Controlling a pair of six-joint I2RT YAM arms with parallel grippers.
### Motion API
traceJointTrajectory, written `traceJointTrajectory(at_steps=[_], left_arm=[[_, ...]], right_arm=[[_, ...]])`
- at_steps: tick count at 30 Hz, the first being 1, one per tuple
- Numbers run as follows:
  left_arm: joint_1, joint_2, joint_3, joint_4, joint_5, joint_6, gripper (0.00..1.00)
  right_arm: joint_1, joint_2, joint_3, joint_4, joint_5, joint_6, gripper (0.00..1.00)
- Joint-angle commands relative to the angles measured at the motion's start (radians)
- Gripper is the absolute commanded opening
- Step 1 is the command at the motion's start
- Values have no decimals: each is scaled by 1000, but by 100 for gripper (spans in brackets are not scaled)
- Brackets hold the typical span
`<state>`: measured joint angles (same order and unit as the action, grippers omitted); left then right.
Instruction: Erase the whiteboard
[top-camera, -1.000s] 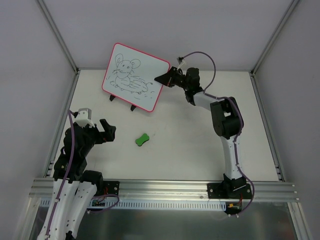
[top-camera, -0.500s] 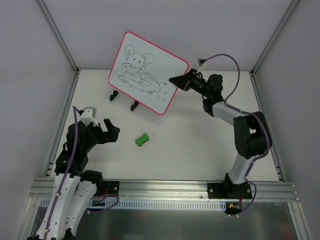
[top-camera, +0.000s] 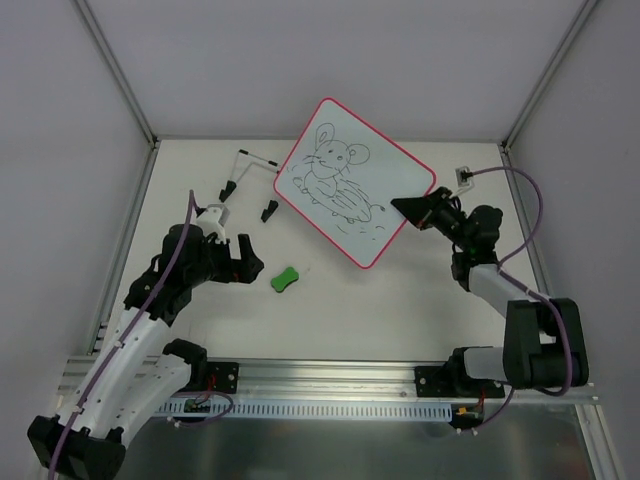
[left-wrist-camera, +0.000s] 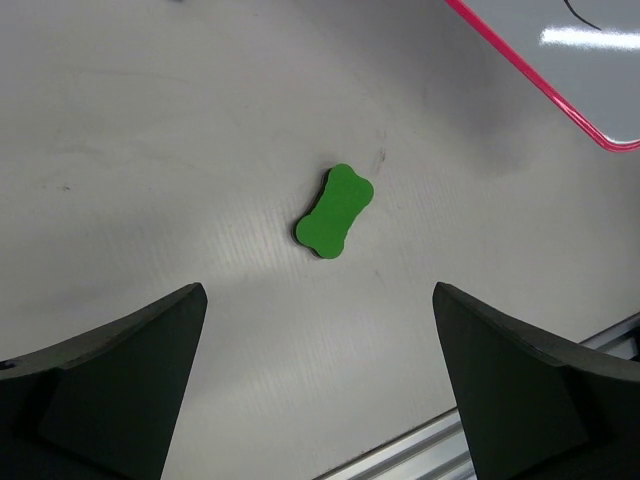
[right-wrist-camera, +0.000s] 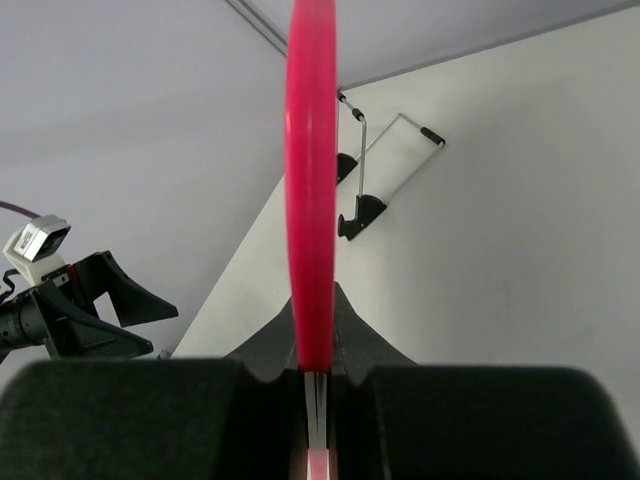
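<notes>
Pink-rimmed, the mouse-sketched whiteboard (top-camera: 352, 182) hangs tilted over the table (top-camera: 400, 300) in the top view, the right gripper (top-camera: 408, 207) clamping its right edge; the left wrist view shows the left gripper (left-wrist-camera: 318, 300) spread wide above the green eraser (left-wrist-camera: 334, 211); the right wrist view, the rim edge-on.

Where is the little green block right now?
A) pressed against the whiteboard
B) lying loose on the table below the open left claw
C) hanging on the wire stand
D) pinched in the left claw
B: the green block lies flat on the table, and the left gripper hangs open above it without touching it.
</notes>
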<state>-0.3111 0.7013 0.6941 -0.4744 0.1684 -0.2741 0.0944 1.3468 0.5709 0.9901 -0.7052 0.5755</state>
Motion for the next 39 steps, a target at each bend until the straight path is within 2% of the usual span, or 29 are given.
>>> traceJointTrajectory(at_steps=[1,5,10,17,24,27,36,39], left_arm=[[-52,52,54,34,-39,-4,99],[-137,154,74,48,-67,-30,99],[-203,213,56,161,-118,-25,99],[-220,328,-1,313,-156,27,99],[-249,438,-62,439,-148,42,99],[-260,478,-70,460,-150,55,92],[-283,598,-48,497,-162,124,92],[-292,638,-35,497,-161,154,88]], right_arm=[[-48,-149,-72,208,-51,41,0],[-73,-199,-172,208,-86,41,0],[-90,-233,-261,211,-106,9,0],[-90,-210,-321,251,-114,-42,0],[-90,-115,-362,355,-106,-55,0],[-90,-87,-365,357,-105,-78,0],[-90,-57,-367,357,-109,-100,0],[-90,-57,-373,357,-111,-103,0]])
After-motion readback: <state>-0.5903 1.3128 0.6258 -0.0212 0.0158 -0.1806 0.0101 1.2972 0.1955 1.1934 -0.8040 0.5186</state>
